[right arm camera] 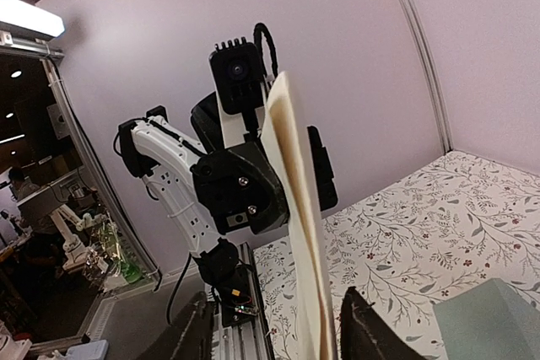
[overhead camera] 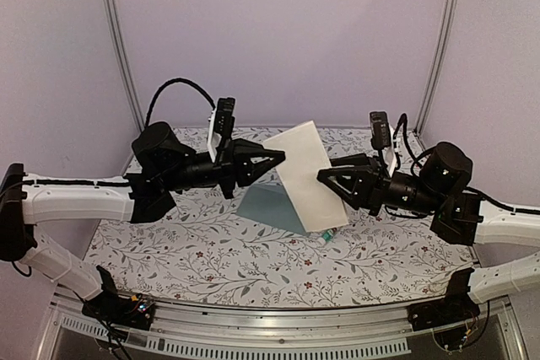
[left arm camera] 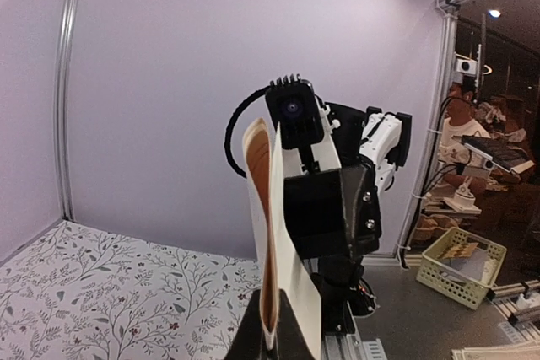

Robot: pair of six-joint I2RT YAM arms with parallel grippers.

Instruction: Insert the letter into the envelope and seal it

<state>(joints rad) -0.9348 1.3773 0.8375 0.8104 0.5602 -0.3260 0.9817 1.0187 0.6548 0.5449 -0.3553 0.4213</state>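
Observation:
The letter [overhead camera: 305, 176] hangs in the air above the table, folded, whitish back outward and tan inside showing in the fold [left arm camera: 272, 233]. My left gripper [overhead camera: 283, 156] is shut on its left edge, the fold pinched between the fingertips [left arm camera: 274, 339]. My right gripper [overhead camera: 321, 176] is at the letter's right edge. Its jaws stand apart on either side of the sheet [right arm camera: 295, 208], and its fingers [right arm camera: 198, 322] do not press it. The pale teal envelope [overhead camera: 268, 206] lies flat on the table under the letter, one corner of it showing in the right wrist view [right arm camera: 485, 318].
A small white-and-green glue stick [overhead camera: 325, 237] lies on the floral tablecloth [overhead camera: 194, 250] just right of the envelope. Purple walls with metal posts [overhead camera: 118, 48] close the back and sides. A metal rail [overhead camera: 278, 318] runs along the near edge.

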